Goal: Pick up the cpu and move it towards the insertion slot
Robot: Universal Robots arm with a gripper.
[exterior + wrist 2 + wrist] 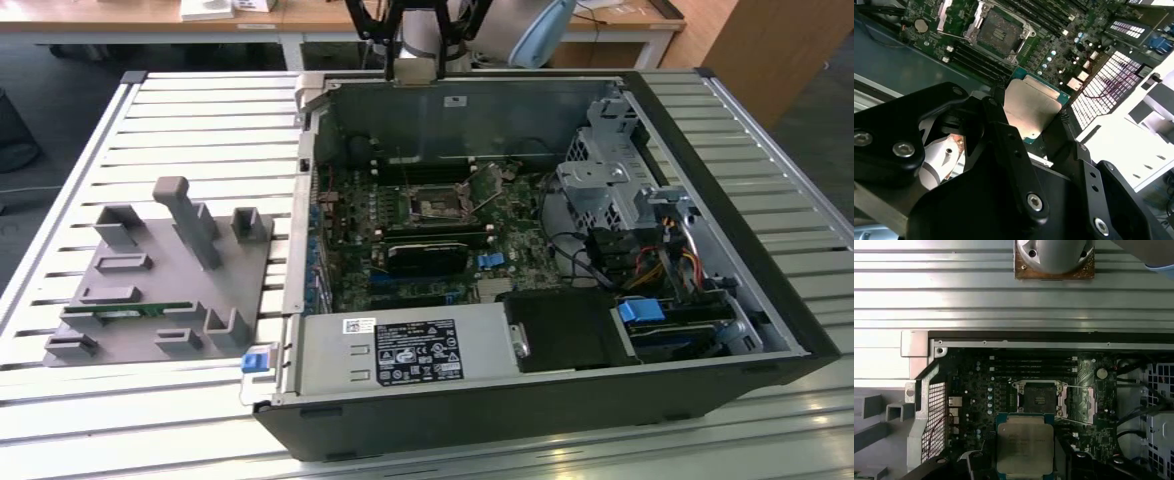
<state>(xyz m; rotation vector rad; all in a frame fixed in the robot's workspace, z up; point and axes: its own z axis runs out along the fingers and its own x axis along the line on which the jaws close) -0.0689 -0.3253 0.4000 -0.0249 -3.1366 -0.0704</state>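
Above the open computer case, I have the pincer pinching the cpu by two opposite edges, its black fingers pressed against the chip's sides in the second wrist view. The cpu hangs flat with its silvery top toward the cameras and a greenish rim showing around it, clear of the board below. In the first wrist view the insertion slot sits just beyond the chip's far edge, its metal frame open and the dark square centre bare; the second wrist view shows the same slot a little way off from the held chip, with rows of memory sockets between them. From the exterior view, the slot lies in the middle of the green board, and the grey holder stands well apart on the slatted worktop to that view's left. I judge the pickup done and the carry toward the slot under way, with the chip close but not yet over the socket. To my mind the remaining travel calls for a short level shift to centre the chip over the frame, keeping its edges square to the socket and the grip steady so it does not tilt or slip.
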